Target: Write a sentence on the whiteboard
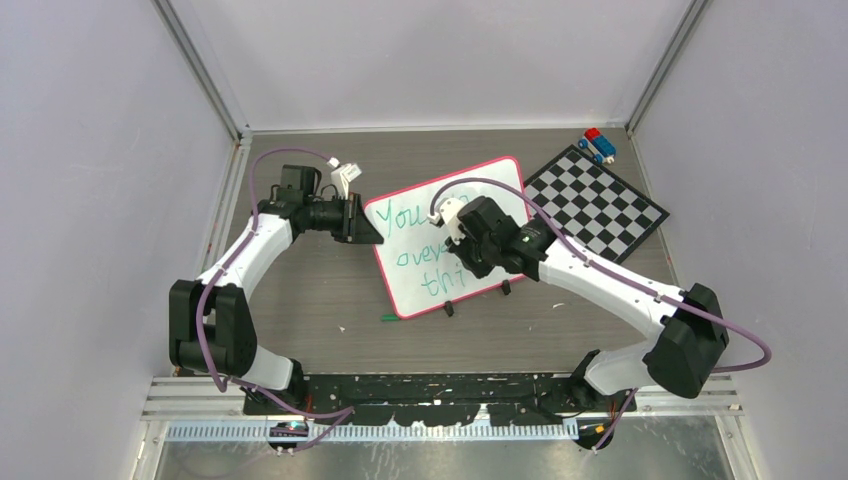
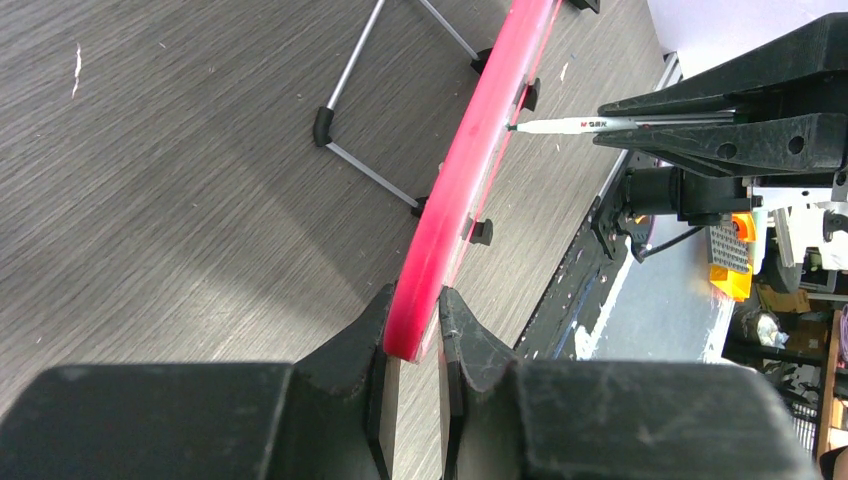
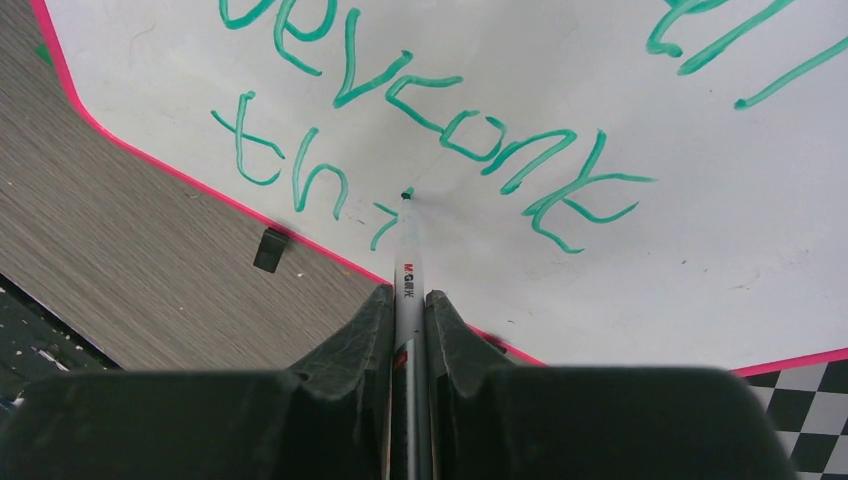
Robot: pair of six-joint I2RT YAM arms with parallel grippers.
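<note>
The whiteboard [image 1: 490, 190], white with a pink-red rim, stands tilted at the table's middle. My left gripper [image 1: 368, 228] is shut on its left edge; in the left wrist view the fingers [image 2: 415, 300] pinch the pink rim [image 2: 468, 170]. My right gripper [image 1: 462, 238] is over the board, shut on a marker [image 3: 408, 265]. The marker tip [image 3: 405, 195] touches the board just above the last stroke of the third line. The sentence [image 3: 440, 120] is green handwriting. "You" and part of "can" show at the top, "overcome" in the second line and "thi" in the third [image 3: 290, 165].
A black-and-white checkered board [image 1: 597, 203] lies right of the whiteboard, with a blue and red toy [image 1: 598, 146] at its far corner. A small green cap [image 1: 388, 317] lies on the table near the whiteboard's front corner. A thin metal stand [image 2: 350, 100] is behind the board. Walls enclose three sides.
</note>
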